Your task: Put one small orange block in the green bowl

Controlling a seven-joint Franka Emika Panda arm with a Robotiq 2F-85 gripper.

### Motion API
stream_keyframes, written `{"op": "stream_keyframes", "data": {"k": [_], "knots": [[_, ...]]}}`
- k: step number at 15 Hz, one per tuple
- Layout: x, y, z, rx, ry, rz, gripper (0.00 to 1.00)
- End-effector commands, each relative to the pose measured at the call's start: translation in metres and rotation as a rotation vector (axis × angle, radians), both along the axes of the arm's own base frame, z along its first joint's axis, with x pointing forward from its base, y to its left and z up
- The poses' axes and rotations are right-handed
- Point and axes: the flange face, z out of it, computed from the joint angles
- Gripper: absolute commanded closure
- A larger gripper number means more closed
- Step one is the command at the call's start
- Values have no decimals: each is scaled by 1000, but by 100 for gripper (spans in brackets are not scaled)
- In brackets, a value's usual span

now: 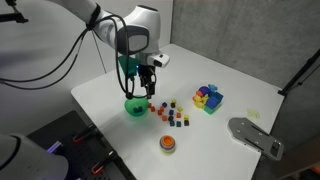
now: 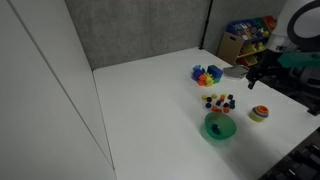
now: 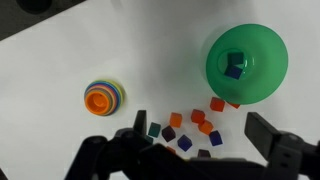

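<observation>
I am holding my pincer [image 3: 196, 132] wide, with nothing between the fingers, and hanging it above the table [image 3: 60, 50] over the scatter of tiny cubes [image 3: 190, 128].

The move is turning on this: in the wrist view the small orange block [image 3: 197, 116] is lying just ahead of my fingertips, about midway between them, so I am judging it to need little more than a straight drop and some care with its neighbours. Being a cube, it has no long axis to line up with. The green bowl [image 3: 215, 45] is sitting beyond it and off to the right of that view, its rim just beside the farthest cubes. In an exterior view I am hovering between bowl [image 1: 135, 107] and cubes [image 1: 170, 113].

I am counting:
- One bowl, with a blue cube [image 3: 233, 69] in it and perhaps a second, dim one, but no orange.
- About sixteen loose cubes, roughly five of them orange or reddish.
- One striped ring toy [image 3: 100, 97].
- One heap of bigger blocks [image 1: 208, 97].

I have only this one arm.
</observation>
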Motion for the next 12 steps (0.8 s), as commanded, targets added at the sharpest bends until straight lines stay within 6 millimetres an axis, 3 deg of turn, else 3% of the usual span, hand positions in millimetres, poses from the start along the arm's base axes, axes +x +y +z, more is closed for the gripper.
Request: {"op": "stream_keyframes", "data": {"k": [1, 6, 12], "knots": [[23, 20, -26, -7, -7, -72, 0], [51, 39, -66, 22, -31, -153, 0], [77, 37, -111, 57, -56, -193, 0]]}}
